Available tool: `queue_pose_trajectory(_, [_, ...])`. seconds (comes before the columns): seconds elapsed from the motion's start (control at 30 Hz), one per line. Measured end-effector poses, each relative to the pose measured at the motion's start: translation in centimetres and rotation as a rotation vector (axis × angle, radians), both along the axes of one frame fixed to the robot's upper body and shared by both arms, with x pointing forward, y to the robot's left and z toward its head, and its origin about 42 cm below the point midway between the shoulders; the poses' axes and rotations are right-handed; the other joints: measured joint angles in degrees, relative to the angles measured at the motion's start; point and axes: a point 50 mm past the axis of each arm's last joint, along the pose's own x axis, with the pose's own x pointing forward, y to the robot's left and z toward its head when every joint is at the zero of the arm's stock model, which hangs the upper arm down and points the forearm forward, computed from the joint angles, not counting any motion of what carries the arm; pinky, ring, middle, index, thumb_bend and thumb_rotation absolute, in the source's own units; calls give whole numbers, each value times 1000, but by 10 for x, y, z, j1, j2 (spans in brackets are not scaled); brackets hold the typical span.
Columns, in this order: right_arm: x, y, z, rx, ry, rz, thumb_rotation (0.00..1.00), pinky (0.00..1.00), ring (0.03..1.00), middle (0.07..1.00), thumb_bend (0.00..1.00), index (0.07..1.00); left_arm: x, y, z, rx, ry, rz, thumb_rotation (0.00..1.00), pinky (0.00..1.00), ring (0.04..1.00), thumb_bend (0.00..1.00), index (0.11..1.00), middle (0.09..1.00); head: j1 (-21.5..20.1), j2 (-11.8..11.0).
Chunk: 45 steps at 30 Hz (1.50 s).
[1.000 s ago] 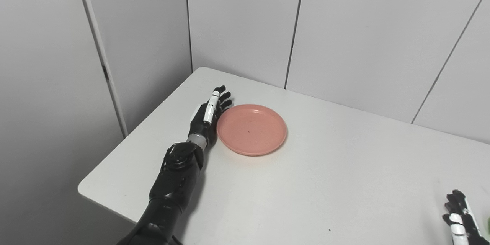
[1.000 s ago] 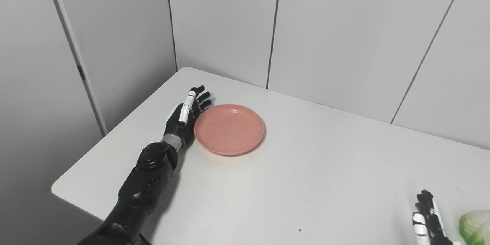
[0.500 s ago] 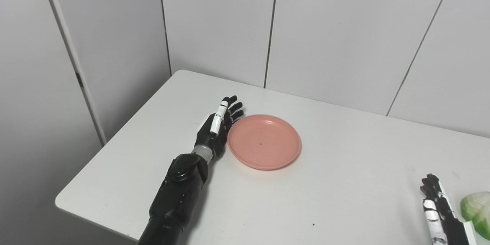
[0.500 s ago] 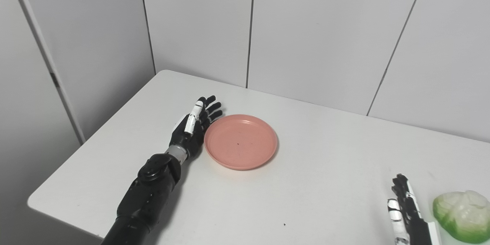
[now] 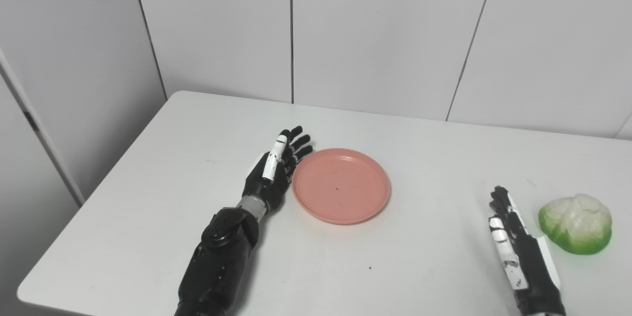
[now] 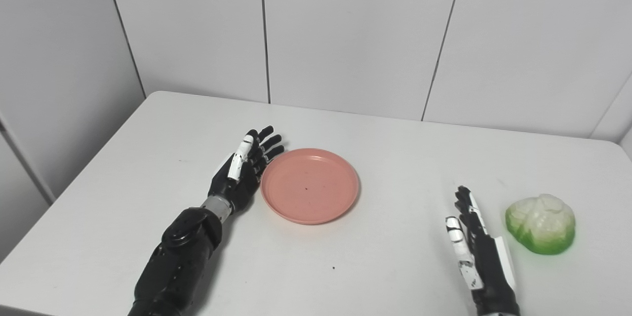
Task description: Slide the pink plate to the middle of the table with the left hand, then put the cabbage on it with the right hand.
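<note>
The work surface is a plain white rectangular table (image 5: 148, 237) with rounded corners, matte, filling the lower two thirds of the frame. Two small dark specks mark it: one on the bare top at lower centre, one inside the plate. Behind it stands a wall of pale grey panels (image 5: 380, 34) divided by thin dark vertical seams; a further panel closes the left side of the frame.

Count of items on the table: one plate, one cabbage, two robot hands.

The round, shallow pink plastic plate (image 5: 365, 207) lies flat at the centre of the frame, a little left of the table's middle. It holds nothing.

The pale green and white toy cabbage (image 5: 575, 223) sits at the right of the frame, near the table's right end and well apart from the plate.

The black left hand (image 5: 274, 173), with one white-backed finger, rests on its edge at the plate's left rim, palm toward the plate. Its fingers are extended and slightly spread, grasping nothing. The palm is touching or just beside the rim; contact cannot be confirmed.

The black and white right hand (image 5: 513, 242) enters at the lower right of the frame, just left of the cabbage and apart from it. Its fingers are straight and released, grasping nothing.
</note>
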Motion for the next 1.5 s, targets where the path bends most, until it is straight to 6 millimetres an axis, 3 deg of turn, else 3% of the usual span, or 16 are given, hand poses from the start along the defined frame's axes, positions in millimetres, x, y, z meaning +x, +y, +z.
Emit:
queue_pose_trajectory(0.07, [-1,6,0,5,2,3,1000,956,943,953,310,963,-5,-4,0,8,-3,-33,1000,929,934,418,929,938,-23,6])
queue_pose_trajectory(0.23, [-3,12,-1,3,23,-9,1000,953,949,958,365,967,-14,-18,-2,17,-8,-101,1000,937,939,413,936,944,-40,12])
queue_pose_trajectory(0.33, [-3,15,-1,-13,21,-14,1000,939,943,955,324,966,-20,-26,-2,18,-11,-142,1000,928,935,416,934,943,-54,17])
queue_pose_trajectory(0.5, [-4,19,-1,-22,25,-7,1000,935,945,954,360,965,-27,-36,-1,16,-1,-185,1000,932,938,429,942,950,-72,20])
queue_pose_trajectory(1.3, [-5,26,-2,-46,31,-32,1000,902,934,941,409,951,-24,-27,-9,-13,-3,-194,1000,921,933,444,940,944,-154,29])
queue_pose_trajectory(1.5, [-5,26,-1,-62,24,-44,1000,902,931,933,434,944,-20,-24,-11,-25,-8,-183,1000,928,931,451,937,943,-190,18])
